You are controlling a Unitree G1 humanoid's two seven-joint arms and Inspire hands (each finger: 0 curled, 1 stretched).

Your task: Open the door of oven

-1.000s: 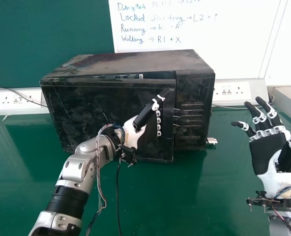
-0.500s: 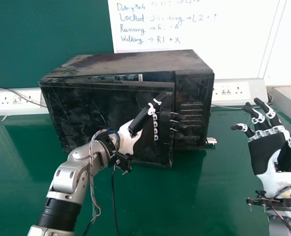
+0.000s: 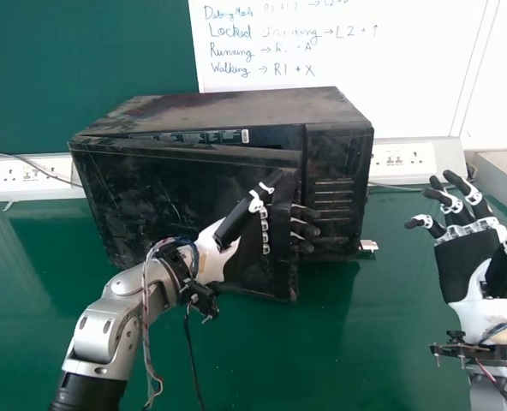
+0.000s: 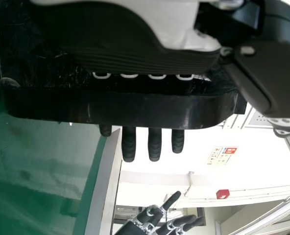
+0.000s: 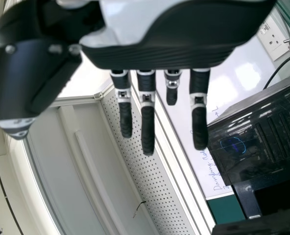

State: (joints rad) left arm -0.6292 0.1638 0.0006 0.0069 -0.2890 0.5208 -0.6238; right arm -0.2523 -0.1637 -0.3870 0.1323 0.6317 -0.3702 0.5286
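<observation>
- The oven [image 3: 236, 107] stands toward the far side of the green table [image 3: 365, 342], its front facing the near side
- Its door [image 3: 142, 197] is ajar: the right edge stands out from the body toward the near side, the left edge is close against it, and a wedge-shaped gap runs along the top, wider at the right
- The left hand [image 3: 213, 257] is at the right part of the door, its palm in front and its fingers [image 3: 303, 229] run behind the upright edge strip [image 3: 283, 257], with their ends out past it, in front of the slotted panel [image 3: 337, 193]
- In the left wrist view those fingers are straight rather than clenched, crossing behind the strip; the thumb [image 3: 245, 212] lies slantwise in front of the door
- The right hand [image 3: 466, 267] is held at the right, well apart from the oven, released, fingers loosely spread and palm bare
- Behind the oven, a whiteboard [image 3: 425, 68] with handwriting hangs against the wall, and a socket panel sits on either side, one at left [image 3: 31, 174] and one at right [image 3: 401, 160]
</observation>
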